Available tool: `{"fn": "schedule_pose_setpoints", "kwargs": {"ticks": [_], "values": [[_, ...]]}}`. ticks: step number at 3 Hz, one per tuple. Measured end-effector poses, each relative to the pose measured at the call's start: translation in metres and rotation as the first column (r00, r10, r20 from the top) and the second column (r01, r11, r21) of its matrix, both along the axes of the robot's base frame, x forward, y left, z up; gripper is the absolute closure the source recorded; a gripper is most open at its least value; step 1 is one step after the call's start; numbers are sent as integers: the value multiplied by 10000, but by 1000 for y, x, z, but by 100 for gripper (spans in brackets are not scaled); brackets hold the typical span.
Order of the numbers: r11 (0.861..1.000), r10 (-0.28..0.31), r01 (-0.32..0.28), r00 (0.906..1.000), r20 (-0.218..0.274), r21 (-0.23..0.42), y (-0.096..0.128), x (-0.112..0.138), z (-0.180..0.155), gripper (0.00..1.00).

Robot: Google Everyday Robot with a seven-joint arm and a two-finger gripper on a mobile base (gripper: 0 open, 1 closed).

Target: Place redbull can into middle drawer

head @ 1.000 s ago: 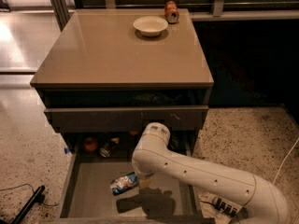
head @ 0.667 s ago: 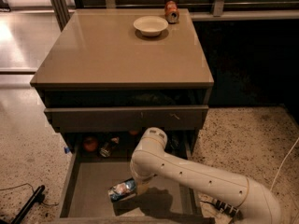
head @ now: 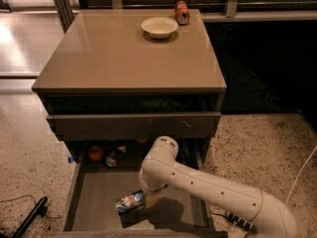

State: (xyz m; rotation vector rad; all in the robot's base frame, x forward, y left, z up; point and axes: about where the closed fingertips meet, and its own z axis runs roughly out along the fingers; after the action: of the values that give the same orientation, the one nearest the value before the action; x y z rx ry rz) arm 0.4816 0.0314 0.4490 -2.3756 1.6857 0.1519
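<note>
The redbull can (head: 129, 203) lies on its side, silver and blue, low over the grey floor of the pulled-out middle drawer (head: 98, 198). My gripper (head: 149, 199) hangs at the end of the white arm, reaching down into the drawer, and is shut on the can's right end. The can sticks out to the left of the gripper, slightly tilted. I cannot tell whether it touches the floor.
A red round object (head: 95, 152) and a dark bottle (head: 115, 156) sit at the drawer's back. Above it is a shut drawer with a scratched front (head: 133, 125). On the cabinet top stand a white bowl (head: 159, 27) and an orange-red can (head: 182, 12). A black pole (head: 29, 217) lies on the floor at left.
The gripper has carried the can lower and a little leftward into the drawer; over the last stretch it has barely moved.
</note>
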Motion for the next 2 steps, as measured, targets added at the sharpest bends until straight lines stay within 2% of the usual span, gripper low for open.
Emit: {"fn": "schedule_pose_setpoints", "kwargs": {"ticks": [1, 2], "values": [[9999, -112, 115, 9989, -445, 57, -8, -13, -26, 100], [9999, -117, 120, 9988, -481, 59, -9, -15, -29, 100]]}}
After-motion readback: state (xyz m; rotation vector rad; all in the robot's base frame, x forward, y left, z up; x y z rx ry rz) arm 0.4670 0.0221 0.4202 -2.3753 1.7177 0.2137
